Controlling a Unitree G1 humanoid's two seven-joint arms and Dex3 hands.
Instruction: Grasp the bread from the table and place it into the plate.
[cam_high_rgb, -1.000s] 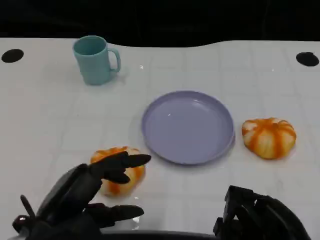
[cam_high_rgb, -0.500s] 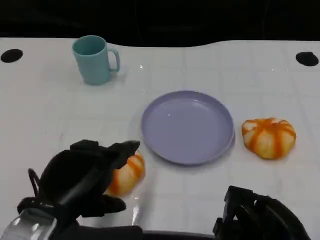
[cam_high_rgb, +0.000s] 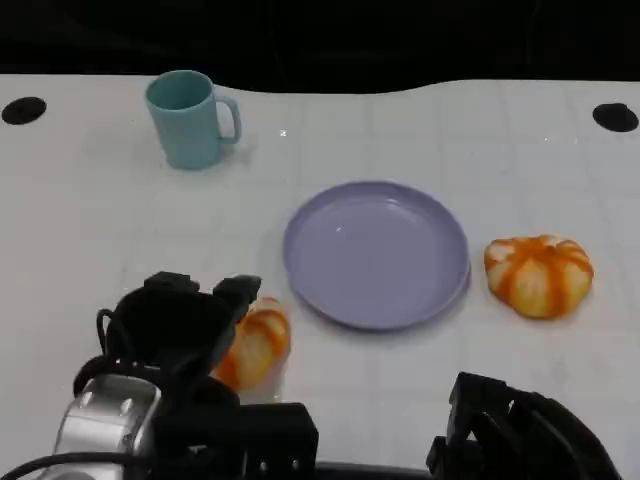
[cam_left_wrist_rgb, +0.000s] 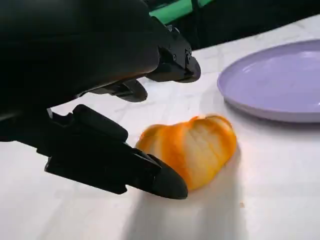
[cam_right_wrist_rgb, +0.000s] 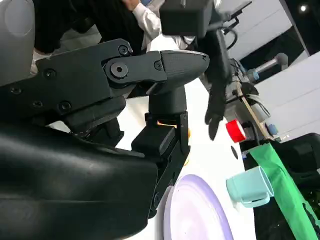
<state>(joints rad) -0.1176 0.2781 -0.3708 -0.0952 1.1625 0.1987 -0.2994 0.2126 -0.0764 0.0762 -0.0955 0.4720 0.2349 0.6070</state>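
Two orange-striped bread rolls lie on the white table. One bread (cam_high_rgb: 262, 342) is left of the lilac plate (cam_high_rgb: 300, 270), the other bread (cam_high_rgb: 538, 275) to its right. My left hand (cam_high_rgb: 180, 330) has come down over the left roll and covers its left part. In the left wrist view that bread (cam_left_wrist_rgb: 192, 150) sits between the spread fingers; a lower fingertip (cam_left_wrist_rgb: 167, 182) is against its side, while the upper fingers (cam_left_wrist_rgb: 170, 65) hang clear above it. The plate (cam_left_wrist_rgb: 280, 85) lies just beyond, with nothing on it. My right hand (cam_high_rgb: 520, 435) hovers above the table at the near edge, holding nothing.
A teal cup (cam_high_rgb: 190, 118) stands at the back left, well away from the plate. Two black round marks (cam_high_rgb: 24, 110) (cam_high_rgb: 614, 117) sit near the far corners. The right wrist view shows the cup (cam_right_wrist_rgb: 250, 187), the plate (cam_right_wrist_rgb: 200, 215) and a person beside the table.
My left hand has moved forward and lowered onto the left bread, turning so its fingers arch over it. The bread, plate and right hand have stayed put.
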